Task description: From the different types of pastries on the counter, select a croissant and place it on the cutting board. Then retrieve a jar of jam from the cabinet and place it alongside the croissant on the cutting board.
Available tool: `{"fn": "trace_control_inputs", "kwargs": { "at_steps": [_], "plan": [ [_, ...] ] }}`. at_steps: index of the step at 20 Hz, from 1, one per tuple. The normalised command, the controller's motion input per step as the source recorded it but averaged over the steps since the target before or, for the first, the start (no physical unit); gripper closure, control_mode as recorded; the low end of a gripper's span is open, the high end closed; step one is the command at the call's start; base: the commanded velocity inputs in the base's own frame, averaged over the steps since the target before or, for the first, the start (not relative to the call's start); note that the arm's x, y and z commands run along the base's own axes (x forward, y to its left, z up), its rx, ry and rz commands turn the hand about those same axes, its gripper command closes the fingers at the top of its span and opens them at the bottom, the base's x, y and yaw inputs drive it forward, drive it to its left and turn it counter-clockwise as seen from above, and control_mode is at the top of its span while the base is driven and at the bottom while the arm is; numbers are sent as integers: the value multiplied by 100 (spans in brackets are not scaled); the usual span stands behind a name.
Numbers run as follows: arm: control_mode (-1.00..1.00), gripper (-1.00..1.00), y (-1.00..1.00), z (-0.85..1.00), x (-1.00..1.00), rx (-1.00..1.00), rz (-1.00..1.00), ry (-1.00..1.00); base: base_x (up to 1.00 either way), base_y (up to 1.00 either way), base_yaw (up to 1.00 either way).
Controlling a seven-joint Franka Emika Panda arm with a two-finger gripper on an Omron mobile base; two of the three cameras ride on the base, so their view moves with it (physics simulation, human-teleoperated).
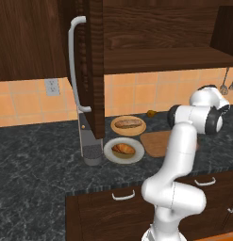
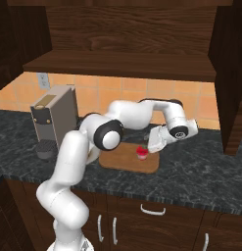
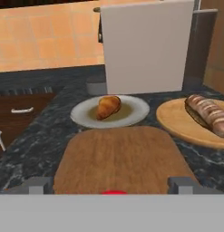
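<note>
The jar of jam point(image 2: 141, 153), with its red lid point(image 3: 114, 192), stands on the cutting board point(image 2: 123, 162) near the board's right side. My gripper point(image 2: 146, 148) hovers at the jar, open, its fingertips point(image 3: 38, 183) spread wide on either side of the lid. On a round pale plate point(image 3: 81, 115) beyond the board point(image 3: 118, 158) lies the croissant point(image 3: 108, 107), also seen from the left base point(image 1: 123, 149). The oblong roll point(image 3: 208, 113) rests on a tan plate point(image 3: 177, 120). In the left base view my arm covers part of the board point(image 1: 155, 141).
The cabinet door point(image 1: 92, 56) stands open over the counter point(image 1: 37, 155), its white handle point(image 1: 73, 61) facing out. A grey coffee machine point(image 2: 54, 117) stands left of the plates. Utensils point(image 1: 226, 82) hang at the far right wall. Drawers point(image 2: 152, 211) run below.
</note>
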Motion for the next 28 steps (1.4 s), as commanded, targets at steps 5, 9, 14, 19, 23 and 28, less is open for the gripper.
{"fn": "trace_control_inputs", "kwargs": {
  "at_steps": [5,9,14,19,23,28],
  "plan": [
    [-100,-100,38,49,-28,3,5,-1,0,0,0],
    [-100,-100,80,19,-50,-4,0,-15,0,0,0],
    [-100,-100,78,22,-38,-30,1,-41,0,0,0],
    [-100,-100,74,7,-25,-34,13,-33,0,0,0],
    [-100,-100,52,75,-57,-14,23,-23,0,0,0],
    [-100,-100,68,64,-34,-2,26,-7,0,0,0]
  ]
}}
